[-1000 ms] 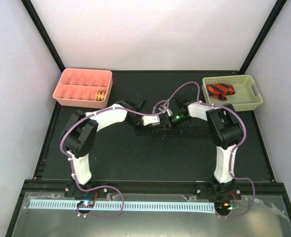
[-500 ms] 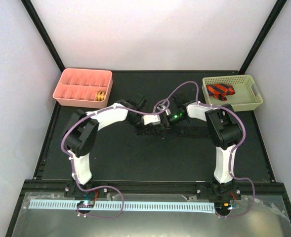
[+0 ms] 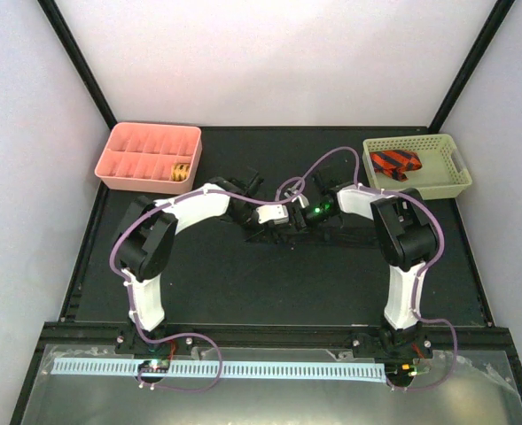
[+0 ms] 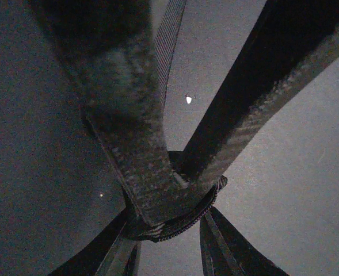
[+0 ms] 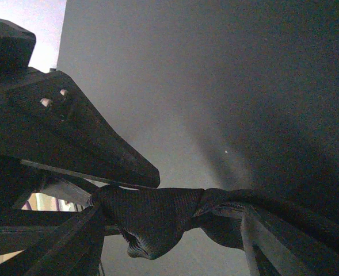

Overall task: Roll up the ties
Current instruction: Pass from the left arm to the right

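Observation:
A dark ribbed tie is held between both grippers at the middle of the black table. In the left wrist view a coiled part of the tie (image 4: 175, 215) sits between my left gripper's fingers (image 4: 172, 241), and the two dark fingers of my right gripper run up from it. In the right wrist view a bunched fold of the tie (image 5: 157, 215) spans my right gripper (image 5: 169, 230). In the top view my left gripper (image 3: 261, 218) and right gripper (image 3: 296, 220) almost touch. The tie hardly shows against the dark mat.
A pink divided tray (image 3: 128, 159) at the back left holds one rolled patterned tie (image 3: 182, 172). A pale green basket (image 3: 438, 181) at the back right holds a red and navy striped tie (image 3: 395, 163). Purple cables arch over both wrists.
Both grippers stay together at the table's middle with the tie. The wrists have shifted only slightly.

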